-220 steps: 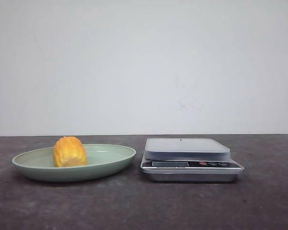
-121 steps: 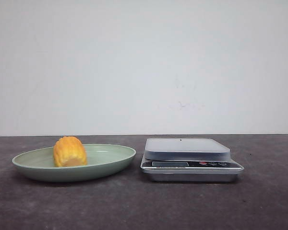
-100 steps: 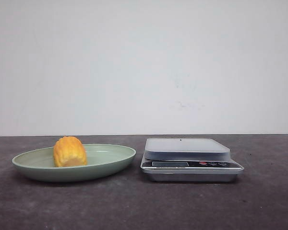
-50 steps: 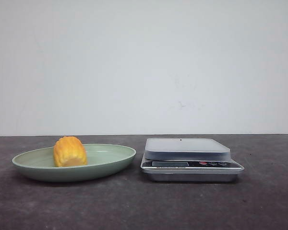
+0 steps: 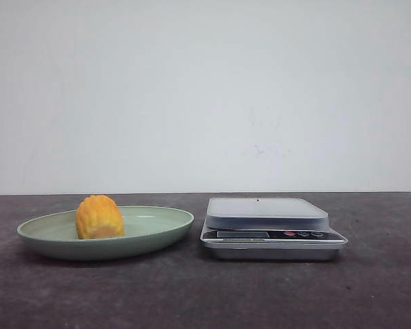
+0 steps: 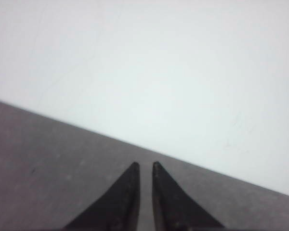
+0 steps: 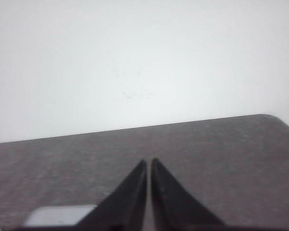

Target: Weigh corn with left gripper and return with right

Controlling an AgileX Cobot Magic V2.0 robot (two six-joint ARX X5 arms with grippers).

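The corn (image 5: 99, 217), a stubby yellow-orange cob piece, lies in the left part of a pale green dish (image 5: 166, 224) on the dark table. Neither gripper shows in the front view. In the left wrist view my left gripper (image 6: 145, 164) has its two black pointed fingers nearly together with a narrow gap, nothing between them, over bare table; the corn does not show there. In the right wrist view my right gripper (image 7: 149, 161) is shut and empty, with a corner of the scale (image 7: 58, 215) beside its fingers.
A silver digital kitchen scale (image 5: 267, 214) with a flat pan stands just right of the dish. A white wall rises behind the table. The dark tabletop (image 5: 205, 295) runs in front of both objects.
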